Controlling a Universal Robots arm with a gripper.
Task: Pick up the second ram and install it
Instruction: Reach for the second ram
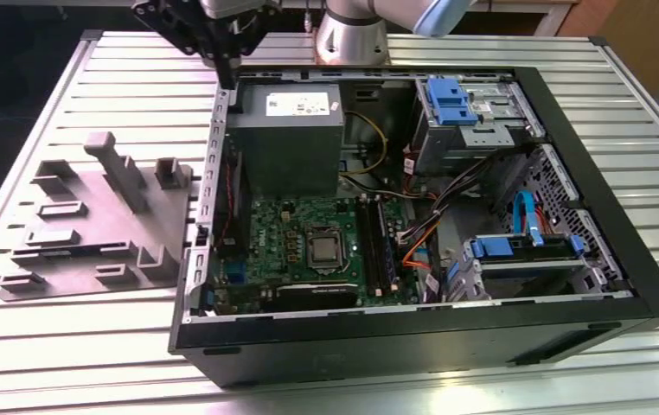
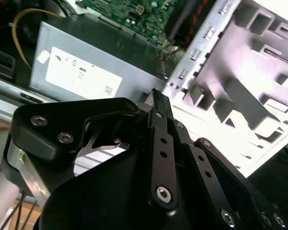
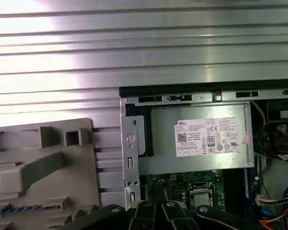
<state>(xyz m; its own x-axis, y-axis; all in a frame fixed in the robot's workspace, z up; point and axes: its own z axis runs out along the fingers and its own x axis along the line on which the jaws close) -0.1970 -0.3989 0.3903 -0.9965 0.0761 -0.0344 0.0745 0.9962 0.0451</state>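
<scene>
My gripper (image 1: 228, 78) hangs high over the back corner of the open computer case (image 1: 560, 156), above the grey power supply (image 1: 287, 138). Its black fingers (image 2: 159, 124) lie together, shut, with nothing seen between them. A thin dark blue-green strip that looks like the second ram (image 3: 24, 209) lies flat in a slot of the grey holder block (image 1: 87, 225), on the exterior view's left of the case; in the exterior view it is a dark line (image 1: 62, 252). The gripper is well apart from it. The green motherboard (image 1: 306, 233) lies inside the case with a stick standing in its black slots (image 1: 378, 246).
The case rests on a ribbed metal table (image 1: 64, 346). Inside are a drive cage with blue latches (image 1: 451, 99), a blue cable (image 1: 526, 216) and orange and yellow wiring. The holder block has upright posts (image 1: 116, 169). The arm's base (image 1: 350, 39) stands behind the case.
</scene>
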